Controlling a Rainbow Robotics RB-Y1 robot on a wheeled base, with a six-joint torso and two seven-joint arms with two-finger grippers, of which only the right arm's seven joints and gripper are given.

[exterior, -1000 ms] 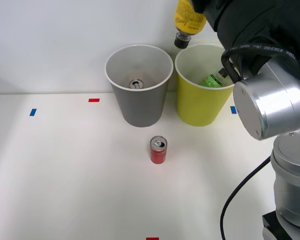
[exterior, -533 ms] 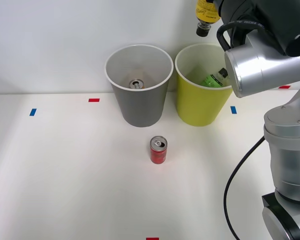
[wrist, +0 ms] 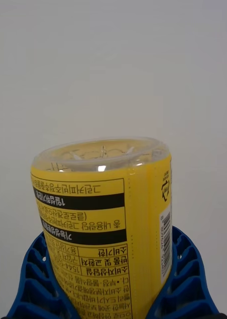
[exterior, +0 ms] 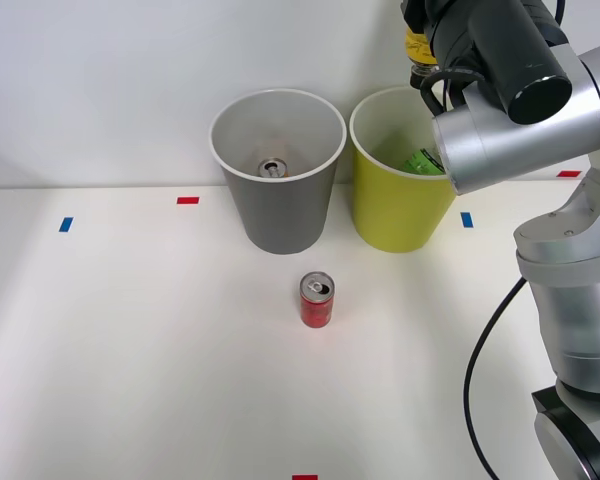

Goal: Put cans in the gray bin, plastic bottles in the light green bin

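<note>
Above the light green bin (exterior: 400, 205), at the far right of the table (exterior: 130, 350), the yellow-wrapped bottle (exterior: 417, 48) is held high by the right gripper (wrist: 111, 299), with only a strip of its yellow label and dark cap end seen past the arm in the front view. From the wrist, the bottle is seen clamped between the two blue ribbed fingers (wrist: 185, 279), which are closed against its sides; its clear ribbed base is turned away from the gripper, and its wrap is printed with black bands, small black text and a barcode along one edge. A green-labelled bottle (exterior: 420, 160) is seen lying tilted inside the light green bin, against the pale inner wall. Just beside that bin, on its left and nearly touching it, the gray bin (exterior: 278, 190) is stood, and a can with a silver top (exterior: 272, 168) is seen at its bottom. Nearer the robot, in front of the gap between the two bins and well apart from them, a red can (exterior: 316, 300) is stood upright on the white table, its silver top and opening facing up.
</note>
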